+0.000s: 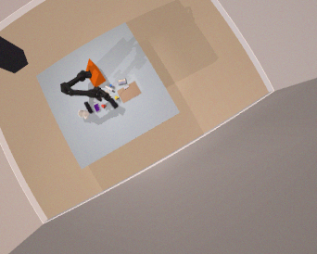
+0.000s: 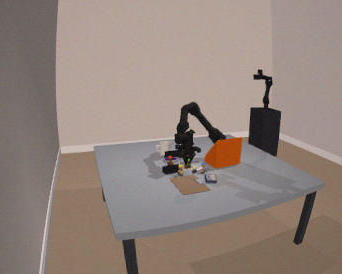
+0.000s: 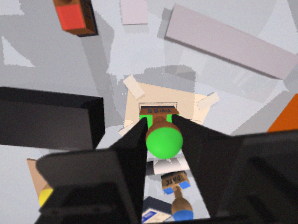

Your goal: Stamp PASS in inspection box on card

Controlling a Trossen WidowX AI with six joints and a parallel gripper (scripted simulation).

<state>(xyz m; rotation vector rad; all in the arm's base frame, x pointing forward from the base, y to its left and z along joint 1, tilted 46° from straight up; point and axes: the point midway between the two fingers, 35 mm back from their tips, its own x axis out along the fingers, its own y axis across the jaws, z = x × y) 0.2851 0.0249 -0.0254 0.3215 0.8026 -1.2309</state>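
Observation:
My gripper (image 3: pixel 159 119) (image 2: pixel 188 158) is shut on a wooden stamp with a green knob (image 3: pixel 164 143). The stamp stands roughly upright between the fingertips, over the cream card (image 3: pixel 192 104). Dark lettering shows on its foot but is too small to read surely. The foot covers most of the inspection box (image 3: pixel 158 103), whose far outline shows just beyond it. Whether the foot touches the card, and any print under it, cannot be seen. Pale tape pieces lie at the card's corners. I cannot tell surely which item is the ink pad.
A blue-knobbed stamp (image 3: pixel 175 181) lies on the near side. A red-ended stamp (image 3: pixel 71 17), black block (image 3: pixel 50 119) and yellow knob (image 3: pixel 46 196) are left. A mauve bar (image 3: pixel 230 42) lies beyond. An orange wedge (image 3: pixel 287 117) (image 2: pixel 224 153), brown board (image 2: pixel 190 185) and white mug (image 2: pixel 164 147) are around.

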